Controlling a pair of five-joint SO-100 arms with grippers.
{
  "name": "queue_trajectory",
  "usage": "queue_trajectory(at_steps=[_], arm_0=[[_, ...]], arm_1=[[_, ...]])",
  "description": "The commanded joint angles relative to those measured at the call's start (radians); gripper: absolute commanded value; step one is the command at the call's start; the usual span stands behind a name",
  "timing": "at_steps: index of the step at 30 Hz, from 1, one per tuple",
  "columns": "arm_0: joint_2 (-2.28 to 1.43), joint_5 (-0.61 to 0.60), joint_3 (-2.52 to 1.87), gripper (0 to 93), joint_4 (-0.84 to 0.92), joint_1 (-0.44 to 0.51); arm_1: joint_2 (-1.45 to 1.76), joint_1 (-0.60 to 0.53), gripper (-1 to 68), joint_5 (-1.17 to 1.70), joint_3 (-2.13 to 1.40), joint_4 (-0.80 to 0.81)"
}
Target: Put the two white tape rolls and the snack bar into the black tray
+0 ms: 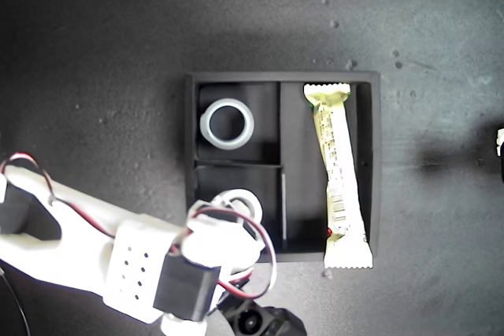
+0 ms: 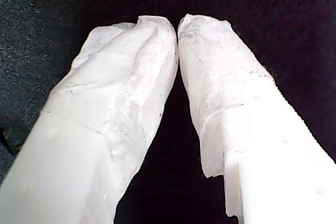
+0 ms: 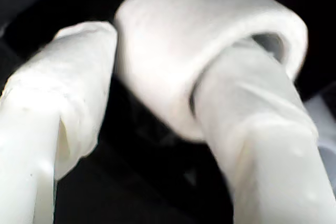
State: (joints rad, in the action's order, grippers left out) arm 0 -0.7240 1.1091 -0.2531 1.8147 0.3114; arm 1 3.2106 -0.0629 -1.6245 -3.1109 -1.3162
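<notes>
One white tape roll [image 1: 227, 123] lies flat in the black tray [image 1: 376, 163]'s far compartment on the exterior view's left. The snack bar [image 1: 337, 175] fills the long compartment, overhanging the near wall. An arm [image 1: 118, 253] covers the second roll [image 1: 242, 202].

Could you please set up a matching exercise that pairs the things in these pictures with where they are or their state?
Things:
1. wide roll
2. second roll
3. snack bar
4. first gripper

Places or states:
A. shut, holding nothing
B. lying in the tray's long compartment, one end over the wall
C. flat in a small compartment, untouched
D. held by my second gripper, one finger through its hole

Pairs: 1-C, 2-D, 3-B, 4-A
</notes>
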Motion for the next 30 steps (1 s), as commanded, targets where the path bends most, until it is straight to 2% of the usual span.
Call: queue_trajectory(at_steps=[1,8,11,13,18,20,24,27,30], arm_0=[[-0.110,0.002,-0.012,16.1,0.020,0.009],[-0.189,-0.037,-0.017,15.5,0.020,-0.014],[-0.313,-0.072,-0.060,9.3,0.020,-0.038],[-0.456,-0.075,-0.184,1.2,0.020,-0.064],[-0.876,0.000,-0.716,0.1,0.009,-0.141],[-1.060,0.054,-1.051,0.1,-0.083,-0.179],[-1.445,0.107,-1.733,0.1,-0.459,-0.239],[-1.672,0.121,-2.039,0.1,-0.603,-0.275],[-1.894,0.115,-2.275,0.1,-0.667,-0.319]], arm_1=[[0.003,-0.040,0.0,0.109,-0.012,-0.002],[0.003,-0.075,0.0,0.107,-0.012,-0.002],[0.003,-0.075,0.0,0.107,-0.012,-0.002],[0.003,-0.075,0.0,0.107,-0.012,-0.002],[0.003,-0.075,0.0,0.107,-0.012,-0.002],[0.003,-0.075,0.0,0.107,-0.012,-0.002],[0.003,-0.075,0.0,0.106,-0.012,-0.002],[0.003,-0.069,0.0,0.106,-0.012,-0.002],[0.003,-0.071,0.0,0.106,-0.012,-0.002]])
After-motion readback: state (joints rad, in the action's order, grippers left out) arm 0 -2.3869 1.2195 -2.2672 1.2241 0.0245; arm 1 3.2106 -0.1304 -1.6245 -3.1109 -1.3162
